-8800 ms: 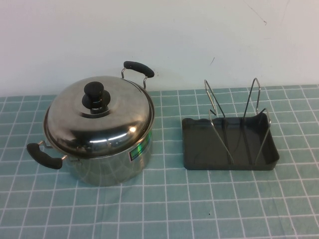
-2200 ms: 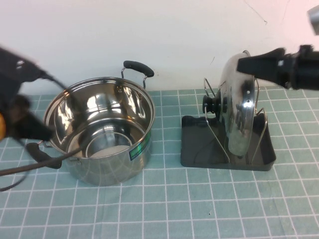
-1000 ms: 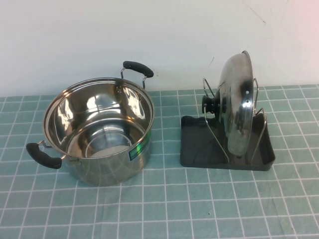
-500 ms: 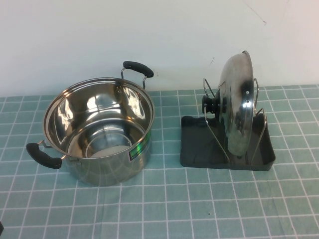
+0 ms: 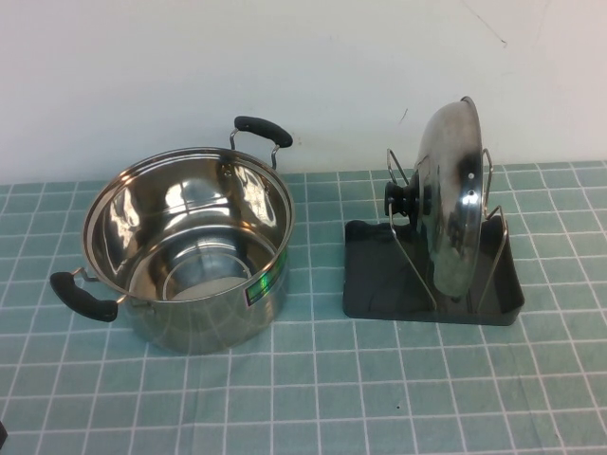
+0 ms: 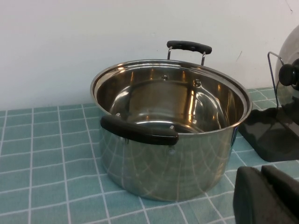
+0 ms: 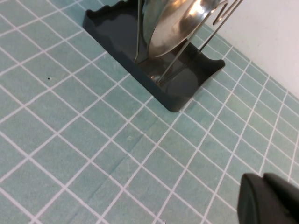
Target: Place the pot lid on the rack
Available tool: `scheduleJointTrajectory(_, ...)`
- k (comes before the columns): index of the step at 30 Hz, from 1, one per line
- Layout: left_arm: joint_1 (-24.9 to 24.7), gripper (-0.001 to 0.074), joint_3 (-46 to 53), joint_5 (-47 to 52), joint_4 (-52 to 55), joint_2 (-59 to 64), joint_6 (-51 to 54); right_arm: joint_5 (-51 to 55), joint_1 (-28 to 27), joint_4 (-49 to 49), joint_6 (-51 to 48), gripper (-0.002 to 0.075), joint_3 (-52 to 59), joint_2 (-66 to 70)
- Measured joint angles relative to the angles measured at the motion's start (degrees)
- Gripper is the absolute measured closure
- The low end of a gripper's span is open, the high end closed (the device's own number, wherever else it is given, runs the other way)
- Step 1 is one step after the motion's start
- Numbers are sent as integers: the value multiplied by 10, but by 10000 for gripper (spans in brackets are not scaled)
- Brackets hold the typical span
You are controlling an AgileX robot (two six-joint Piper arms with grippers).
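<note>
The shiny steel pot lid (image 5: 457, 194) stands on edge between the wire loops of the dark grey rack (image 5: 379, 280), its black knob (image 5: 402, 201) facing the pot. Lid (image 7: 170, 25) and rack (image 7: 114, 32) also show in the right wrist view. Neither arm shows in the high view. My left gripper (image 6: 260, 170) is shut and empty, raised near the open steel pot (image 6: 173, 154). My right gripper (image 7: 263, 176) is shut and empty, over the green mat well away from the rack.
The lidless pot (image 5: 190, 251) with two black handles and a green sticker stands left of the rack on the green checked mat (image 5: 313, 398). A white wall runs behind both.
The lid was on the pot at first and now stands in the rack. Both arms have left the high view. Nothing on the table has moved in the last second.
</note>
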Motion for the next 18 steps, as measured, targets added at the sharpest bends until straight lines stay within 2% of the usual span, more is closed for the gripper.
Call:
scheduleJointTrajectory(6,21,736,18,-9,11,0,0,0,0,0,0,725,0,-1)
scheduleJointTrajectory(13,141,736,66,-38,-3,0,-1,0,0,6,0,725,1,-3)
scheduleJointTrajectory(18,180,736,130,-53,-17,0,-1,0,0,7,0,725,1,-3)
